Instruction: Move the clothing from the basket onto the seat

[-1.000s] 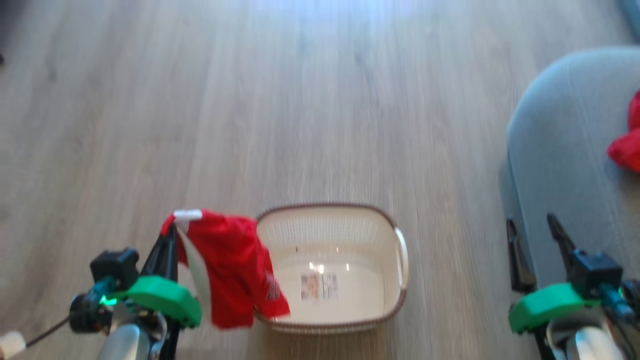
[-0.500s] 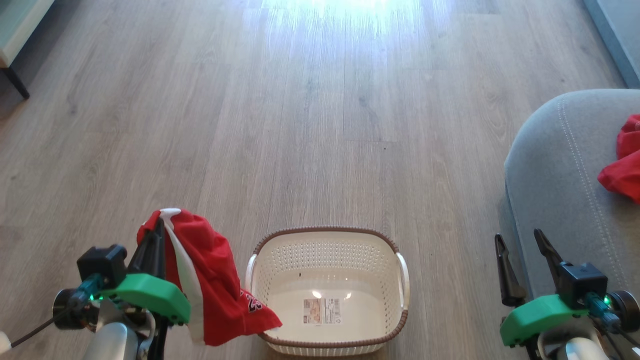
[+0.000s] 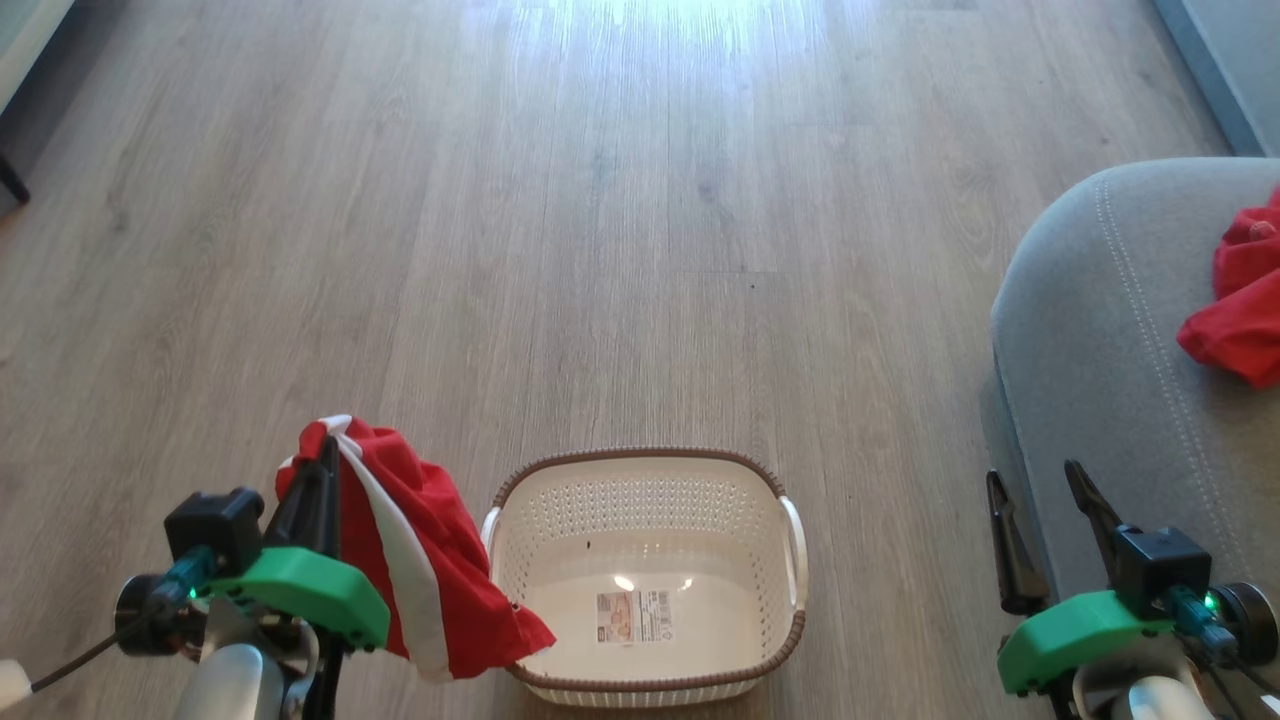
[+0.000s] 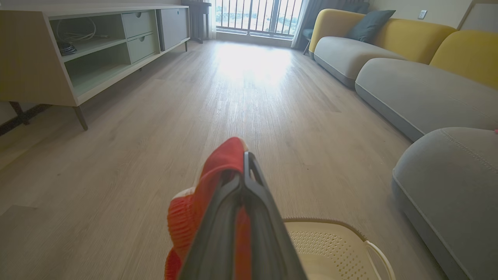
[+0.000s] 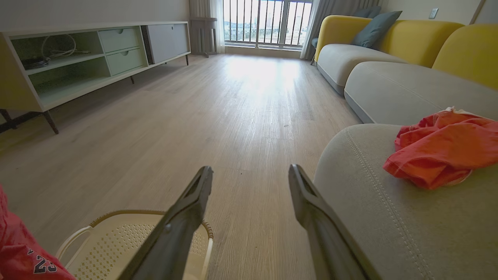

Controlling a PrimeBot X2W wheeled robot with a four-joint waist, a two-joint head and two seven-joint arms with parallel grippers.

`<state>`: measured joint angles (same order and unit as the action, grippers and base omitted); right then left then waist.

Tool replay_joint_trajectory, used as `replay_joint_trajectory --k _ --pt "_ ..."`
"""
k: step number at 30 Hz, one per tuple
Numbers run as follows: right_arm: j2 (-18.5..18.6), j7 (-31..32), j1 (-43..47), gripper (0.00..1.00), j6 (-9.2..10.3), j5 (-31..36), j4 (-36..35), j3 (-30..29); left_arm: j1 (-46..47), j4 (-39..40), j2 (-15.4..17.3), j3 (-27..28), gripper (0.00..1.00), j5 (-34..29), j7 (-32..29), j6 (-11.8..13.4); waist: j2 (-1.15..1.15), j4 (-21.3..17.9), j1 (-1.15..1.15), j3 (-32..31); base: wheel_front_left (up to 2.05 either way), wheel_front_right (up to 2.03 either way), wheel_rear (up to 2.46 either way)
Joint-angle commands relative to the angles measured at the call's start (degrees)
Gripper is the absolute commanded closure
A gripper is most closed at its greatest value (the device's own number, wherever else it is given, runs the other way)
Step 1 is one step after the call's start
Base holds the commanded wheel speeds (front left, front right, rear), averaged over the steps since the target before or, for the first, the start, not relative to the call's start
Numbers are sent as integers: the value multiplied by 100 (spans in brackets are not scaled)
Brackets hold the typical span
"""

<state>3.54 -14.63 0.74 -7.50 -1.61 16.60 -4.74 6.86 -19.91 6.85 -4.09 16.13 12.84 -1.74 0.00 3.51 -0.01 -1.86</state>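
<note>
My left gripper [image 3: 322, 450] is shut on a red and white garment of the clothing [image 3: 420, 560], which hangs left of the basket with its lower corner over the near left rim. The left wrist view shows the same cloth [image 4: 218, 171] pinched at my left gripper's tip [image 4: 245, 155]. The cream basket [image 3: 645, 475] stands on the floor with nothing but a sticker inside. Another red garment [image 3: 1235, 310] lies on the grey seat [image 3: 1100, 350] at the right, seen again in the right wrist view [image 5: 435, 149]. My right gripper [image 3: 1035, 480] is open beside the seat's near edge, holding nothing [image 5: 251, 175].
Wooden floor [image 3: 600, 250] stretches ahead. A low cabinet on legs [image 5: 70, 62] runs along the left wall. A grey and yellow sofa [image 5: 389, 58] lines the right side, and a railed window [image 5: 268, 23] is at the far end.
The head camera has shifted, so the whole picture moved. The red garment still hangs with its lower corner over the basket's near left rim. The right gripper stays open.
</note>
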Motion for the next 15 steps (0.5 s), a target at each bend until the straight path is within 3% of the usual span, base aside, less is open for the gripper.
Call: replay_joint_trajectory --k 1,15 --pt "22 -37 -180 0 1 -36 -153 154 280 200 85 146 100 49 41 42 0 -17 1 1 0 0 0" --pt "7 -37 -212 0 1 -34 -164 135 327 197 119 64 100 102 51 52 0 -92 1 21 0 0 0"
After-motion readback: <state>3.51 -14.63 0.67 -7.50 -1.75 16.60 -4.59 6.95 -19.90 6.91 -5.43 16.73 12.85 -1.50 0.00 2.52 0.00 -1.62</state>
